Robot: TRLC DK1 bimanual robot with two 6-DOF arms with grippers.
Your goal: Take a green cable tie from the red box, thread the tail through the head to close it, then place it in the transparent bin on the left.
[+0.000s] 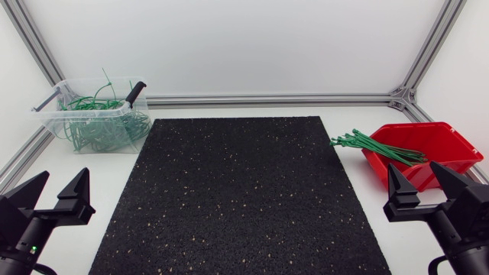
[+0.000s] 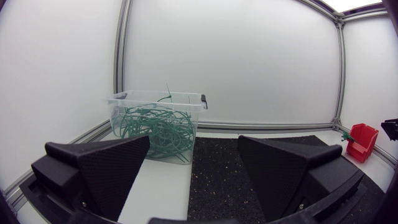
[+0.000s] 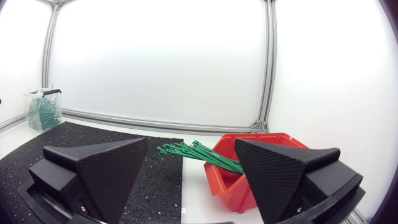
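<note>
Left tool point(image 1: 63, 177), right tool point(image 1: 412, 169): released, empty.
Green plastic cable ties point(image 1: 367, 143) overhanging red box point(image 1: 447, 137), three o'clock: likely light, springy; pinch protruding ends.

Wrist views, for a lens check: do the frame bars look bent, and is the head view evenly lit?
Left wrist view: the corner bar bows outward. Right wrist view: the same bar leans slightly. Head view: soft even light, no glare on the mat.

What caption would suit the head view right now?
Idle: left tool and right tool open, empty; green cable ties overhang the red box; looped ties lie in the transparent bin.
</note>
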